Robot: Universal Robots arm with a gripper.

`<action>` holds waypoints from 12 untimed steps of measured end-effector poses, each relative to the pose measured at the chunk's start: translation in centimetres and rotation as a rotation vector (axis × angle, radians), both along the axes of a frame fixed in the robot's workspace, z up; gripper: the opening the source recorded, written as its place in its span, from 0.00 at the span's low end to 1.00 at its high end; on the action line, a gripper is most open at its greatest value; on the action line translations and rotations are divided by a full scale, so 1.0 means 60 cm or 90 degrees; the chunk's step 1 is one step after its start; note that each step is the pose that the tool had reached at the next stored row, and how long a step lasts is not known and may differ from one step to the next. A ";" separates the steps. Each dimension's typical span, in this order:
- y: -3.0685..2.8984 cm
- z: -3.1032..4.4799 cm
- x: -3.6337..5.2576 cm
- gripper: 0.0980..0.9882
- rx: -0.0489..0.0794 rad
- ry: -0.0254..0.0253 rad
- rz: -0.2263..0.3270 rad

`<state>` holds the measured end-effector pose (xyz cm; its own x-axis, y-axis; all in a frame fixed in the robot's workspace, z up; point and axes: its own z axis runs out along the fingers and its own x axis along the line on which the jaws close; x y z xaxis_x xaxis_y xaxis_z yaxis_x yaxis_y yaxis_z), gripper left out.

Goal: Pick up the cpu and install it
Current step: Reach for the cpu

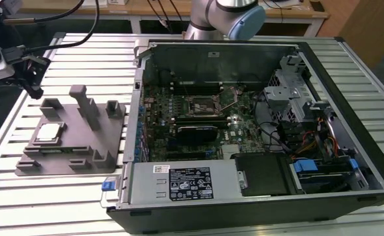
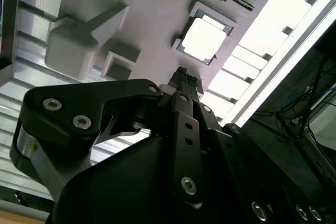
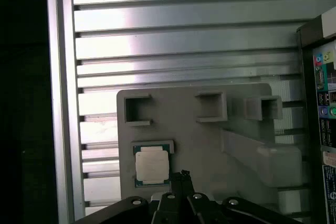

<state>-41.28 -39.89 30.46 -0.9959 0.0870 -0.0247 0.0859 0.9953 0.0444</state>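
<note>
The arm (image 1: 204, 22) is a silver-grey tube with a rounded pale blue joint cap (image 1: 246, 22), black cables (image 1: 97, 19) trail toward its wrist, and the gripper (image 2: 182, 73) is matte black, built of angular linked bars studded with round silver screws (image 2: 82, 122) and tapering to slim fingers (image 2: 185, 106)

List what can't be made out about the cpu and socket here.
cpu top: second wrist view, glare washes out its markings.
Socket: exterior view, too small to tell if it is open.
Fixture block, one edge: first wrist view, hidden behind the gripper.
</note>
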 end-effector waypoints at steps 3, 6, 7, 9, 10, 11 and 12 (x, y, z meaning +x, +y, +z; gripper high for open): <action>-0.0001 -0.005 -0.013 0.01 0.000 0.0001 0.000; -0.0001 -0.010 -0.026 0.01 0.000 0.0000 0.000; -0.0001 -0.012 -0.030 0.01 0.000 0.0000 0.000; 0.0000 -0.015 -0.039 0.01 0.000 0.0001 0.000; 0.0000 -0.016 -0.043 0.01 0.000 0.0000 0.000; 0.0000 -0.018 -0.048 0.01 0.000 0.0000 0.000; 0.0001 -0.020 -0.051 0.01 0.000 -0.0001 0.000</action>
